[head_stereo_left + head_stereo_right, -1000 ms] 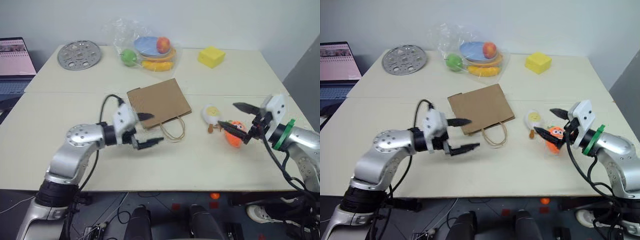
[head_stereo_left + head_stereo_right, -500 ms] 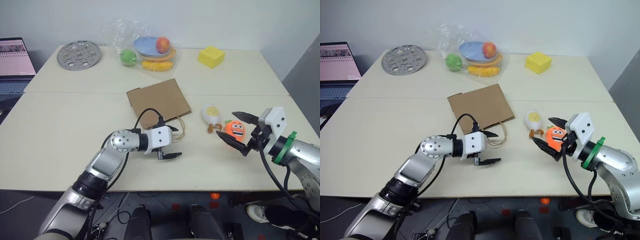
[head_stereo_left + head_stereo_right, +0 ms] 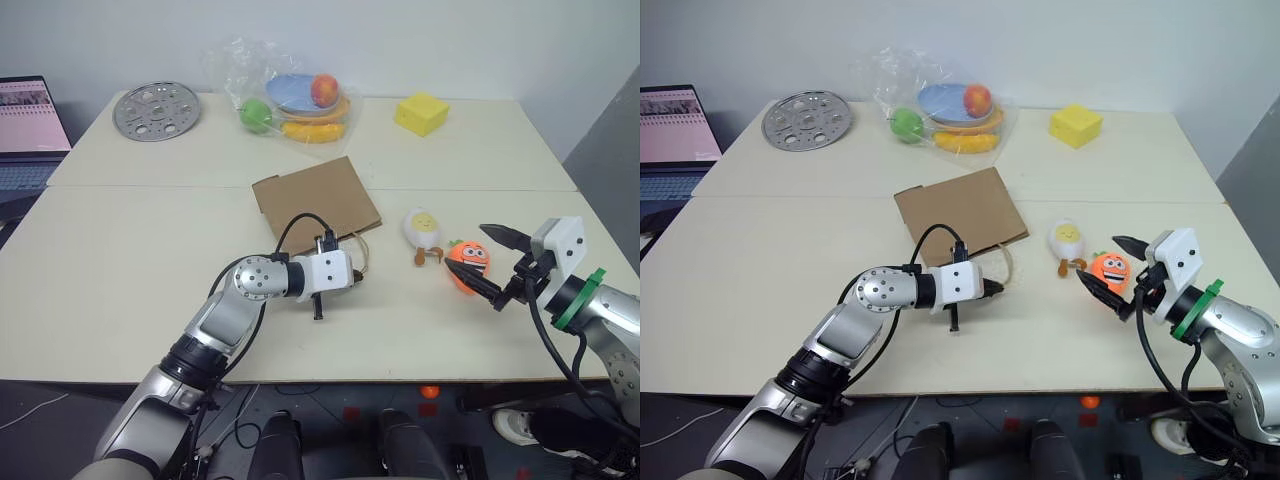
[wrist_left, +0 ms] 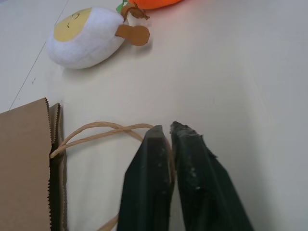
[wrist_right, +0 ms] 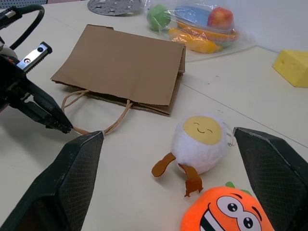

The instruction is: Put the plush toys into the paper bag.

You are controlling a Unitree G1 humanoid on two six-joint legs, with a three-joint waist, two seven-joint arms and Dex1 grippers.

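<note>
While pinched shut on a handle (image 4: pixel 103 129) to lift the flat paper bag (image 3: pixel 318 200) open: left gripper (image 4: pixel 168 132); spread wide around the carrot toy (image 3: pixel 1108 270), gripping nothing: right gripper (image 3: pixel 1117 272).

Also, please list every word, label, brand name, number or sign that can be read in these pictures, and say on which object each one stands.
No text can be read.
Laptop screen: pink and white content, too small and blurred to read.
Paper bag: plain brown, no print.
Egg plush and carrot plush: stitched smiling faces, no letters.
Yellow foam block, metal disc, plastic bag of fruit: no markings seen.
</note>
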